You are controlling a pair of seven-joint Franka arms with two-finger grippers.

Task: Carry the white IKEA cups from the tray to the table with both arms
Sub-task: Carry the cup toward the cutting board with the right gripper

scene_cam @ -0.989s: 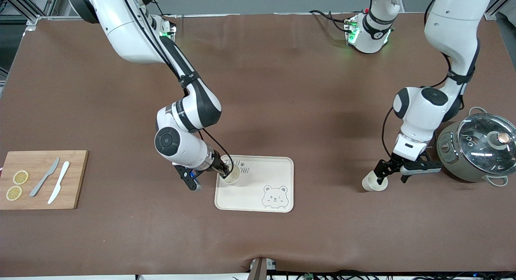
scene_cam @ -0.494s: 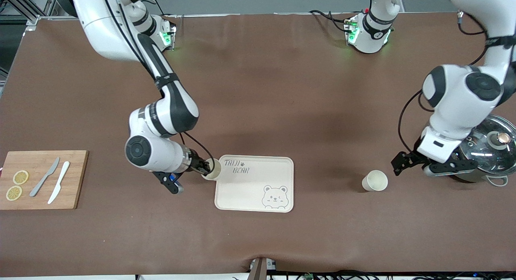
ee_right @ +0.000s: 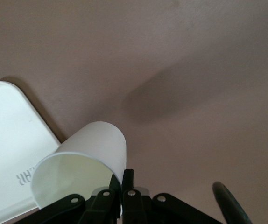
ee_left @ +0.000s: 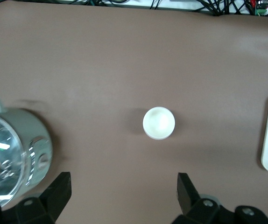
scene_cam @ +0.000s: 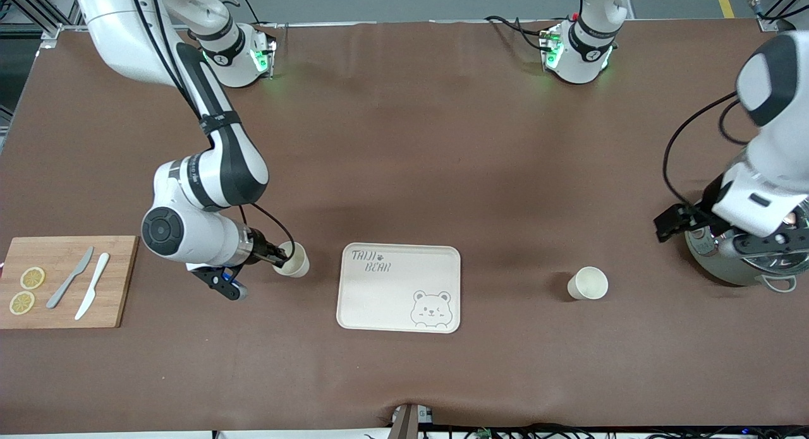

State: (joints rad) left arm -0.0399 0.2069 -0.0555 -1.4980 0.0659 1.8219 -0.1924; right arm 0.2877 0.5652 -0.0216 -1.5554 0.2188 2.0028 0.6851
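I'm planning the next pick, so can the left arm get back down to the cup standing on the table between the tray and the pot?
Probably yes. The left gripper hangs open above the cup, which stands upright on bare table, apart from the tray and the pot.

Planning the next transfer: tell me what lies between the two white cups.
In the front view, the bear-printed tray lies between the held cup and the standing cup.

One white IKEA cup (scene_cam: 292, 260), plain cream-white, handleless and tapered, is pinched by its rim in the right hand (scene_cam: 279, 256), tilted, over the surface beside the tray. The second white IKEA cup (scene_cam: 588, 283) stands upright and free on the surface toward the left arm's end.
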